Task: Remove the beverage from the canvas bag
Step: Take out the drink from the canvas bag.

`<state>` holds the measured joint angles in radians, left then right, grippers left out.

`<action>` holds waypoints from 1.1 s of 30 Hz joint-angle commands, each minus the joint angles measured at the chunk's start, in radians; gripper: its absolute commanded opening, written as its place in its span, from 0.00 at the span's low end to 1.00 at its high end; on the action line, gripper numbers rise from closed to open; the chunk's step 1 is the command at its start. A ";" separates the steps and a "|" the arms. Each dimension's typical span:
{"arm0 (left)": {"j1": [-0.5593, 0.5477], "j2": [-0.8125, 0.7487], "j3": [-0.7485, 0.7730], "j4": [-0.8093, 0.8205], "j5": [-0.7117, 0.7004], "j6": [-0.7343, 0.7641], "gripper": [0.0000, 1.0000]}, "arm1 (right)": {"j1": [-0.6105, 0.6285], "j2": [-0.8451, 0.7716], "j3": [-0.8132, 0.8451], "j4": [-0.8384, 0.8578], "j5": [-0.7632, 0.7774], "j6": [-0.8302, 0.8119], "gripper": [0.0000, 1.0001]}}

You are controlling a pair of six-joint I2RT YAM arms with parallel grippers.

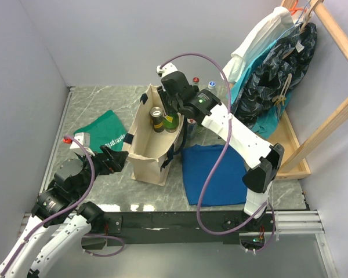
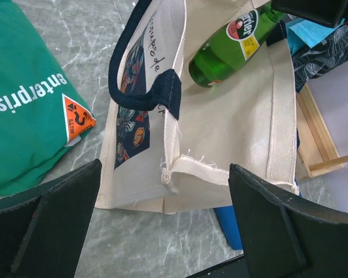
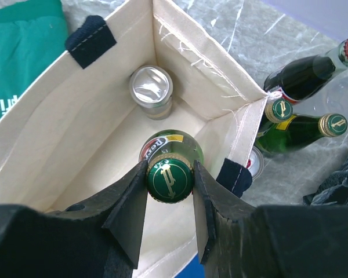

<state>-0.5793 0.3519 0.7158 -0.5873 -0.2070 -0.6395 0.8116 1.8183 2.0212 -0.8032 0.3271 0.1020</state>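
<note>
The cream canvas bag (image 1: 144,165) stands upright and open at mid-table, with a navy handle (image 2: 140,95) on its side. Inside it a green glass bottle (image 1: 171,121), the beverage, stands with its capped neck up at the mouth. My right gripper (image 3: 170,180) reaches down into the bag and is shut on the bottle's green cap (image 3: 170,176). The bottle's body (image 2: 232,46) leans against the inner wall in the left wrist view. My left gripper (image 2: 162,226) hangs open just left of the bag's near corner, touching nothing. A silver can (image 3: 151,90) also stands inside.
A green cloth with white lettering (image 1: 107,134) lies left of the bag and a blue folded cloth (image 1: 211,174) lies to its right. Several bottles (image 3: 301,124) and a can (image 3: 256,162) stand to the right of the bag's back half. Hanging clothes (image 1: 278,69) on a wooden rack (image 1: 330,116) fill the back right.
</note>
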 commanded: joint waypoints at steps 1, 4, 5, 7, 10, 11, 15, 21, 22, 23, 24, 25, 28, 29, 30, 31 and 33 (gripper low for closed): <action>0.012 0.010 0.016 0.040 0.015 0.017 0.96 | 0.018 -0.114 0.073 0.137 0.021 -0.038 0.00; 0.012 0.012 0.014 0.040 0.017 0.017 0.96 | 0.024 -0.116 0.079 0.137 0.030 -0.050 0.00; 0.012 0.010 0.014 0.041 0.017 0.017 0.96 | 0.026 -0.117 0.080 0.137 0.030 -0.051 0.00; 0.012 0.006 0.014 0.040 0.015 0.015 0.96 | 0.031 -0.119 0.086 0.134 0.038 -0.053 0.00; 0.013 0.001 0.016 0.040 0.012 0.015 0.96 | 0.035 -0.125 0.089 0.136 0.043 -0.058 0.00; 0.013 0.001 0.014 0.040 0.012 0.015 0.96 | 0.038 -0.129 0.090 0.137 0.044 -0.062 0.00; 0.013 0.001 0.014 0.041 0.015 0.017 0.96 | 0.044 -0.137 0.103 0.147 0.043 -0.082 0.00; 0.013 0.002 0.014 0.041 0.021 0.018 0.96 | 0.057 -0.148 0.123 0.150 0.053 -0.093 0.00; 0.015 0.002 0.014 0.041 0.020 0.017 0.96 | 0.060 -0.155 0.120 0.160 0.053 -0.093 0.00; 0.013 0.002 0.014 0.041 0.020 0.017 0.96 | 0.061 -0.160 0.114 0.165 0.055 -0.093 0.00; 0.013 0.001 0.014 0.041 0.018 0.017 0.96 | 0.061 -0.163 0.114 0.168 0.055 -0.093 0.00; 0.015 -0.002 0.013 0.041 0.018 0.015 0.96 | 0.063 -0.169 0.114 0.174 0.056 -0.093 0.00; 0.013 -0.004 0.014 0.041 0.017 0.015 0.96 | 0.067 -0.178 0.111 0.186 0.061 -0.122 0.00; 0.015 -0.002 0.014 0.041 0.017 0.015 0.96 | 0.067 -0.183 0.103 0.191 0.063 -0.124 0.00; 0.013 -0.002 0.014 0.041 0.018 0.015 0.96 | 0.066 -0.186 0.099 0.205 0.067 -0.127 0.00; 0.013 -0.002 0.013 0.041 0.018 0.017 0.96 | 0.067 -0.195 0.096 0.209 0.069 -0.131 0.00; 0.013 0.001 0.014 0.041 0.020 0.017 0.96 | 0.069 -0.203 0.083 0.226 0.075 -0.134 0.00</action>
<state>-0.5705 0.3515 0.7158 -0.5873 -0.2024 -0.6395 0.8715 1.7184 2.0552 -0.7784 0.3458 0.0078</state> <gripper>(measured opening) 0.967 0.407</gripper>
